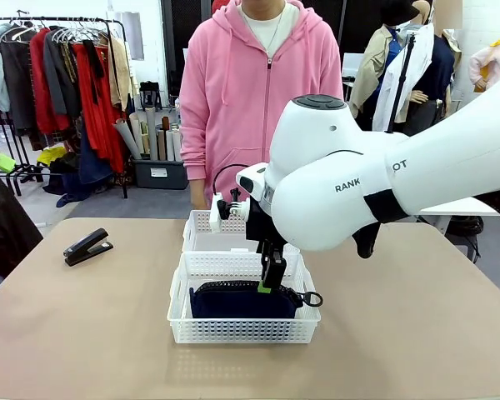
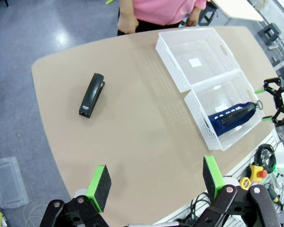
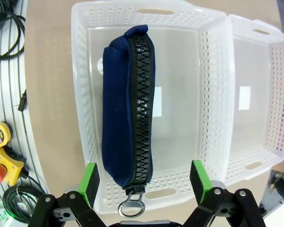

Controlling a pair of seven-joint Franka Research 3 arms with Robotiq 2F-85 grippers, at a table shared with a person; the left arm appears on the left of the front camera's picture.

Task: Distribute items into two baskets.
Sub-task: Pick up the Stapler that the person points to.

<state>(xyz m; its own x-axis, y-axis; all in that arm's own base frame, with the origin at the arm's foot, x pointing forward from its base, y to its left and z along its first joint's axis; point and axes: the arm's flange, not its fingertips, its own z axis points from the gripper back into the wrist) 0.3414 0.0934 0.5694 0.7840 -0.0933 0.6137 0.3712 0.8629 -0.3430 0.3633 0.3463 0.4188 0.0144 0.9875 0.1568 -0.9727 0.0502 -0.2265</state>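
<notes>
While the right gripper [image 3: 144,177] hangs over the nearer basket [image 3: 208,94], its green-padded fingers stand wide apart and grip nothing. Directly beneath it, the dark navy zippered pouch [image 3: 128,109] lies inside that basket, zipper uppermost, between the two fingers and closer to one of them. The black ring pull [image 3: 131,206] rests at the basket's end wall, the end nearest the gripper's base. From the front view, one fingertip sits just above the pouch's upper edge (contact cannot be confirmed). The second basket [image 3: 274,94] adjoins the first on the far side of the gripper's other finger, with a small white label on its floor.

The left gripper [image 2: 156,182] is held high above the table [image 2: 146,137], fully spread and holding nothing. The black stapler [image 2: 91,94] lies flat on the table ahead of one of its pads, well apart from both baskets, which sit ahead of the opposite pad.
</notes>
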